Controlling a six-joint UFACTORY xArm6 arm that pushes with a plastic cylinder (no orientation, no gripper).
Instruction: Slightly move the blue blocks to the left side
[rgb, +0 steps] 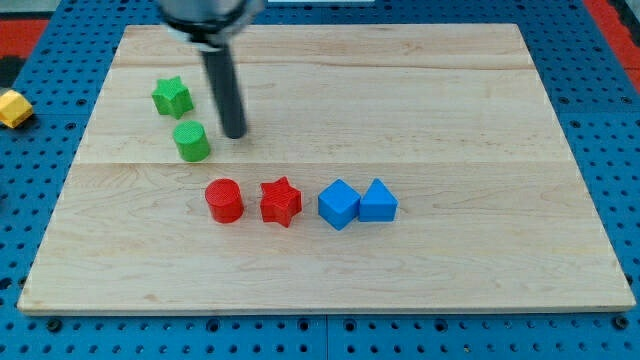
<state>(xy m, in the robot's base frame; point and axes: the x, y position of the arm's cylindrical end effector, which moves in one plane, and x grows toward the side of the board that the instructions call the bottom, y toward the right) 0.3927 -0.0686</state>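
You see my tip (234, 134) upper left, just right of green cylinder (191, 141); blue cube (338, 204) touching blue triangular block (378, 201) at center. No pincer, no writing.

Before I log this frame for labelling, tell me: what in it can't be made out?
- Arm above my tip: cut off by the view's top edge.
- Yellow block: off the board, cut by the view's left edge; shape unclear.
- Two blue blocks: whether they touch is uncertain from this angle.
- Gap between my tip and the green cylinder: too fine to judge.
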